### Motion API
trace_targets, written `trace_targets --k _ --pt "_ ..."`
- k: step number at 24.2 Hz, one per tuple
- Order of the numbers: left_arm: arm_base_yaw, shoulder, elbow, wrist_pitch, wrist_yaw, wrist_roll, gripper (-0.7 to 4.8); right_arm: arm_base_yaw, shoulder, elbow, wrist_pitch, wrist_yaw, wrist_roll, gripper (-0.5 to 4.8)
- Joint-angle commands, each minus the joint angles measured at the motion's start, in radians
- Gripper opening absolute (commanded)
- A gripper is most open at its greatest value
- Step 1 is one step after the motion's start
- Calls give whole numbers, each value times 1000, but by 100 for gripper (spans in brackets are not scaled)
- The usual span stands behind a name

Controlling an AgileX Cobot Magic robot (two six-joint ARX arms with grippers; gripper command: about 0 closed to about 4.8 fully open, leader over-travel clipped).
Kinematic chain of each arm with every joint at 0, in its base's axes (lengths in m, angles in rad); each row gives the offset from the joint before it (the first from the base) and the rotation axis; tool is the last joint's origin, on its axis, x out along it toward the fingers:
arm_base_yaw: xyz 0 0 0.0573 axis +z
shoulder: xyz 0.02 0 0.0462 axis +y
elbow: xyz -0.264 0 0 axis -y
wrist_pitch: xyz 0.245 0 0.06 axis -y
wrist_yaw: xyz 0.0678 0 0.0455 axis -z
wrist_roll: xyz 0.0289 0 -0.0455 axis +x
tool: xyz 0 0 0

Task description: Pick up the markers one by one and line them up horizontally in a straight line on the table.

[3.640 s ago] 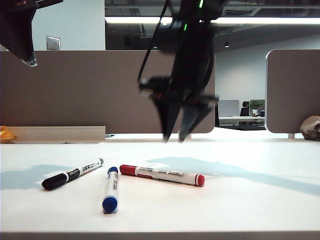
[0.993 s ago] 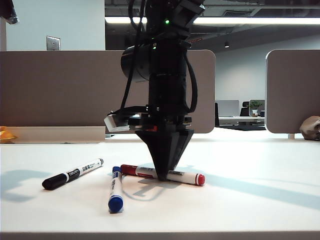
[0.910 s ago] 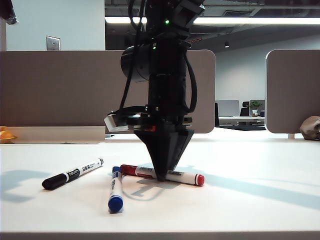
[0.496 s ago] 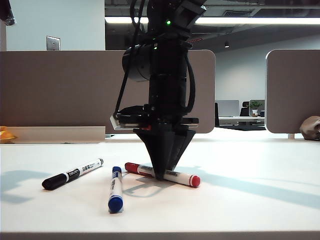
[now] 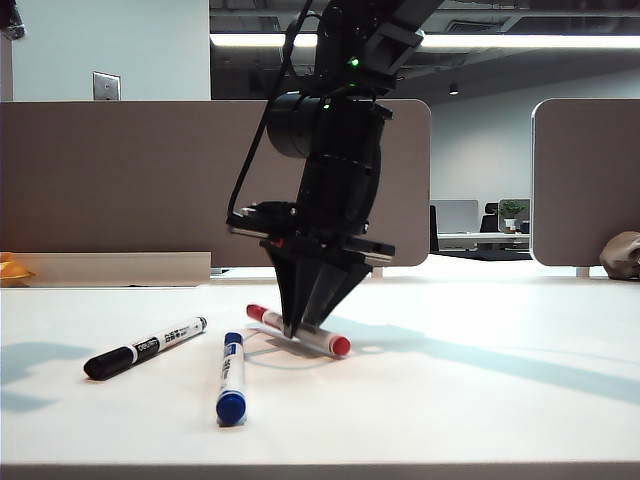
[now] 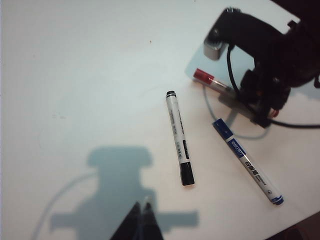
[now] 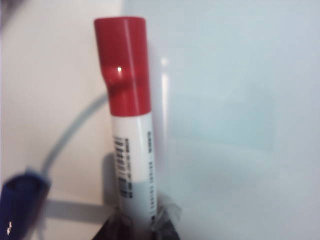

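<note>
In the exterior view my right gripper [image 5: 297,328] points down at the middle of the table [image 5: 480,400], shut on the barrel of the red marker [image 5: 325,342]. That marker lies slanted, its shadow just under it. The right wrist view shows the red marker [image 7: 129,125] running out from between the right gripper's [image 7: 137,222] fingers. The black marker [image 5: 145,348] lies left of it and the blue marker [image 5: 230,375] lies in front, both on the table. High over the table's left side, my left gripper [image 6: 141,207] is shut and empty; it looks down on the black marker [image 6: 178,137] and blue marker [image 6: 247,162].
Grey-brown partition panels [image 5: 120,180] stand behind the table, with another panel [image 5: 585,180] at the back right. A yellow object [image 5: 12,268] sits at the far left edge. The table's front edge [image 5: 320,466] runs close to the blue marker.
The right gripper came down and shut on the red marker. It has since turned it, so the marker now slants and looks shorter. The blue marker shifted slightly.
</note>
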Motion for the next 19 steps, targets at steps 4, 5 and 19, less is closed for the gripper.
trace_targets --k 4,5,19 --pt "0 -8 5 -9 1 0 -5 -8 117 253 -57 -52 62 80" --pt "0 -9 5 -13 0 0 -5 -8 139 287 -67 -54 71 80" --pt "0 -9 5 -15 0 5 -5 -46 219 402 -8 -163 233 80"
